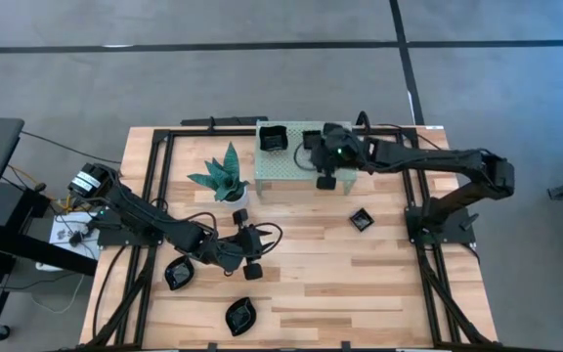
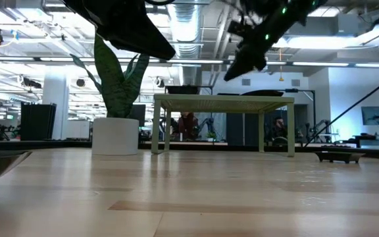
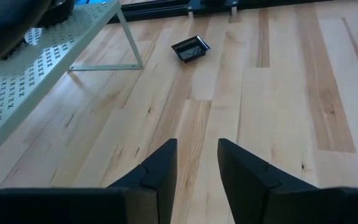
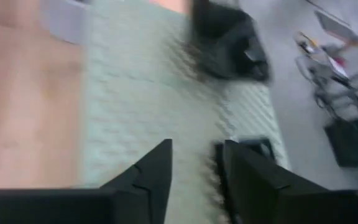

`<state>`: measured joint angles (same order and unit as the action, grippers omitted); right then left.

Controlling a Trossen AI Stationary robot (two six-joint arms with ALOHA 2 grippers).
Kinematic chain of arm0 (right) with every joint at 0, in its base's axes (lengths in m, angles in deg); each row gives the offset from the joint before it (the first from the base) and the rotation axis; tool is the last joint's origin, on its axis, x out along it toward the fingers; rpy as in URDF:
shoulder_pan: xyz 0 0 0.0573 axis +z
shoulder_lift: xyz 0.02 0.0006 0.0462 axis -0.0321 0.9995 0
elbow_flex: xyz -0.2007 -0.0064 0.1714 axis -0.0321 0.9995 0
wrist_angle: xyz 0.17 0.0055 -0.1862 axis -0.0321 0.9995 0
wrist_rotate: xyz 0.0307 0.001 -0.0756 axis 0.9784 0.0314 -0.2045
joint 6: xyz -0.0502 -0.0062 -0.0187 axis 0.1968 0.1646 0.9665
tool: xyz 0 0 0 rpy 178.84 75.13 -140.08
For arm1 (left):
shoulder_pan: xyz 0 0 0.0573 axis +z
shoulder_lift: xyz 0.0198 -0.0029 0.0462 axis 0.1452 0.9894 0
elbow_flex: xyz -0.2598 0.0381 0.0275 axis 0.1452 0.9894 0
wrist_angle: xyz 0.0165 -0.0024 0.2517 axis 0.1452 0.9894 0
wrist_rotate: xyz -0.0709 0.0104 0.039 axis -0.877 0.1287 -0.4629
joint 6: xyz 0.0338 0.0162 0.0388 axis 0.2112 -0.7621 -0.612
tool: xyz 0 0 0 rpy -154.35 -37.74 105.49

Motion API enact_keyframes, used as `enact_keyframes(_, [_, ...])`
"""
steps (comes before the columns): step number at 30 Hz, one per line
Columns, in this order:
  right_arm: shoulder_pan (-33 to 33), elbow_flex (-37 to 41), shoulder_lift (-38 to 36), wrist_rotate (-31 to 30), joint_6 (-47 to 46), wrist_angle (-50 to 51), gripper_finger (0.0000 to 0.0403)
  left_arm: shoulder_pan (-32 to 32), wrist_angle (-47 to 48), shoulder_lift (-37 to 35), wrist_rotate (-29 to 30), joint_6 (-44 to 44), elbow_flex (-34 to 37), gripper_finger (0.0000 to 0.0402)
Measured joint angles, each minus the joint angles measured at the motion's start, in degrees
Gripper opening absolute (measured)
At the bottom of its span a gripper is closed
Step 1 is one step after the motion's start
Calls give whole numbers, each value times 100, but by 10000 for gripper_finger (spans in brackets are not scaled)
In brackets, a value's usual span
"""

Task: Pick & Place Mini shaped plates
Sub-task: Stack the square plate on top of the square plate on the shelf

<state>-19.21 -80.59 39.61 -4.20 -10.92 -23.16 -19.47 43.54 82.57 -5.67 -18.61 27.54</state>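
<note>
Several small glossy black plates show. Two rest on top of the green perforated shelf (image 1: 291, 161), one at its far left (image 1: 274, 138) and one further right (image 1: 313, 140). A square one (image 1: 362, 219) lies on the table right of the shelf and also shows in the left wrist view (image 3: 190, 48). Two more lie near the front left, one (image 1: 179, 273) further left than the other (image 1: 240, 315). My right gripper (image 1: 332, 178) hovers over the shelf's right part, open and empty (image 4: 194, 168), with a plate (image 4: 253, 148) beside one finger. My left gripper (image 1: 260, 240) is open and empty above bare table (image 3: 197, 168).
A green-leaved plant in a white pot (image 1: 225, 176) stands left of the shelf, just beyond my left gripper. A black frame runs around the table's edges (image 1: 154, 196). The wood between the shelf and the front edge is mostly bare (image 1: 360, 284).
</note>
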Motion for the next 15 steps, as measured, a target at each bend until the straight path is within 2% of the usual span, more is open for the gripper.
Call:
enact_keyframes(4, [778,-361,-195,-109,-294,928,169,0,-2,0,0,0,2,117])
enact_keyframes(8, [1638,-821,-392,-356,-1156,2081,195,-4,-26,0,0,5,4,117])
enact_keyframes(11, [2194,-1055,-552,-528,-1738,3051,201,-4,-43,0,-2,180,4,117])
enact_keyframes(15, [2845,-1147,-865,-597,-3030,4154,195,-4,-53,0,-2,299,4,117])
